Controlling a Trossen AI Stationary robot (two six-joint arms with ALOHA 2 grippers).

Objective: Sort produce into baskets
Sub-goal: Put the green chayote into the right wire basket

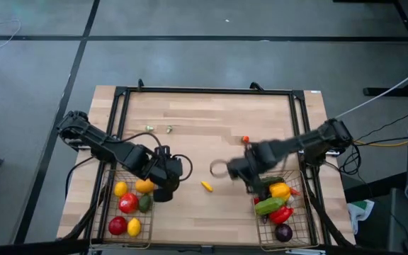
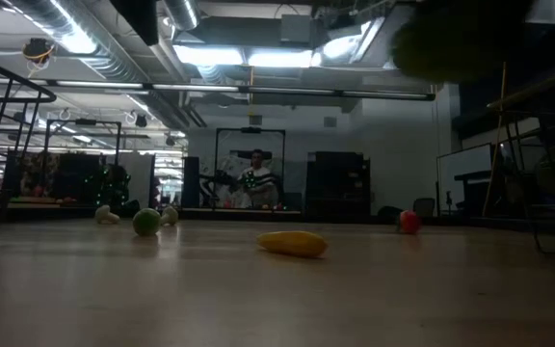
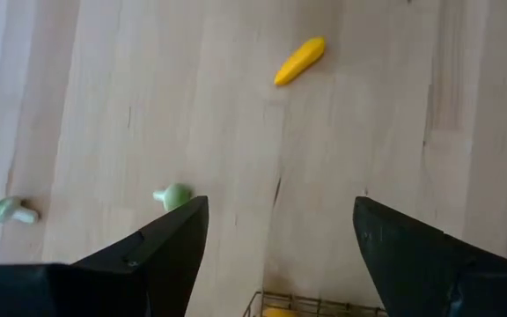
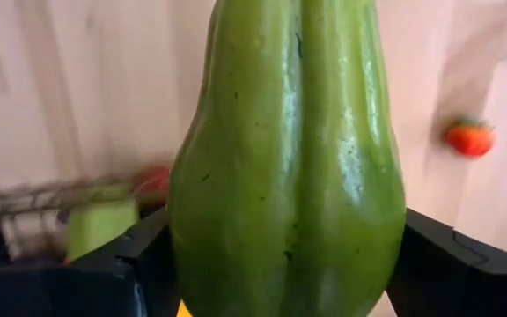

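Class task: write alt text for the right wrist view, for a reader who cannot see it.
A large green pepper fills the picture, gripped between the right pincer's two dark fingers. Behind it lie a wooden table, a small red piece and part of a wire basket.

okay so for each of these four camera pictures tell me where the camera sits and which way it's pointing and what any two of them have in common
High view: above the table, looking straight down; both arms show, left gripper by the left basket, right gripper by the right basket.
Low view: at tabletop height, looking level into the room; no arm clearly shows.
Left wrist view: on the left arm, looking down past its open fingers at bare wood.
Right wrist view: on the right arm, its fingers clamping a green pepper.
Shared: the yellow piece appears in the high, low and left wrist views.
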